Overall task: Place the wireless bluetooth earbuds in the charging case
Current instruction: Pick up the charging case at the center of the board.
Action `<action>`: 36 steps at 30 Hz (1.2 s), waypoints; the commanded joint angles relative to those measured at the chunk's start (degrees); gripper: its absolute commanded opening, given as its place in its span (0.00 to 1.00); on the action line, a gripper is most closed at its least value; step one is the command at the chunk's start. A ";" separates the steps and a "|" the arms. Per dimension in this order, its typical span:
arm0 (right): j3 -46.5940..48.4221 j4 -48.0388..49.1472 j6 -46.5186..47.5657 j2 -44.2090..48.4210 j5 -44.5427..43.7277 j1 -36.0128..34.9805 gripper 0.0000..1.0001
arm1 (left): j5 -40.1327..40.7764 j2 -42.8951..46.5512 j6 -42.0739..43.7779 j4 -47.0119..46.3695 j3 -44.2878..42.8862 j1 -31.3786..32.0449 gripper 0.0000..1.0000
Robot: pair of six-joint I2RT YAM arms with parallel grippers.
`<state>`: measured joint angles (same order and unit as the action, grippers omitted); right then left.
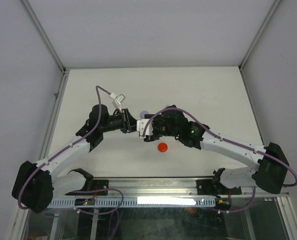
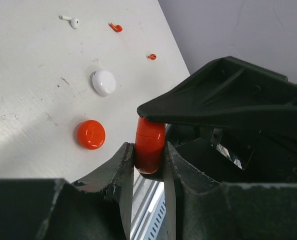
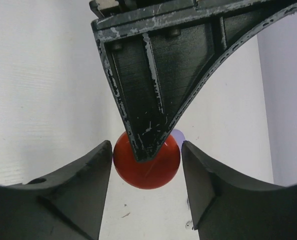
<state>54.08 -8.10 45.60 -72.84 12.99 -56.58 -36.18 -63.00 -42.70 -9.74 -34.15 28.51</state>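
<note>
A round red charging case [image 2: 149, 142] is held in the air between both grippers. My left gripper [image 2: 148, 150] is shut on it across its thin edge. My right gripper [image 3: 146, 145] has a finger on each side of the case's [image 3: 148, 176] round rim, touching it. In the top view the two grippers [image 1: 138, 125] [image 1: 148, 129] meet nose to nose over the middle of the table. Earbuds lie on the table: a white earbud [image 2: 70, 20], a red earbud [image 2: 115, 27] and a smaller red earbud [image 2: 151, 56].
A red disc [image 2: 91, 134] [image 1: 162, 147] and a white disc [image 2: 104, 82] lie on the table beside the grippers. A lilac disc [image 3: 177, 136] [image 1: 144, 113] lies just behind the held case. The table's metal rail [image 1: 153, 186] runs along the near edge.
</note>
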 commanded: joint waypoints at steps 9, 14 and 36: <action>2.67 -3.18 -4.08 5.19 5.16 2.55 0.74 | 3.02 8.21 12.41 -3.96 0.53 0.39 0.00; 2.13 -1.99 -12.40 7.37 17.45 8.91 0.75 | 4.17 11.72 16.00 -8.05 3.37 0.36 0.00; -7.60 38.75 -55.09 3.87 42.32 19.73 0.61 | -2.44 14.28 15.99 -39.46 12.32 0.39 0.00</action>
<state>46.85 19.42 -0.45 -67.70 53.78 -37.04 -35.88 -48.45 -26.74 -37.69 -22.48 28.53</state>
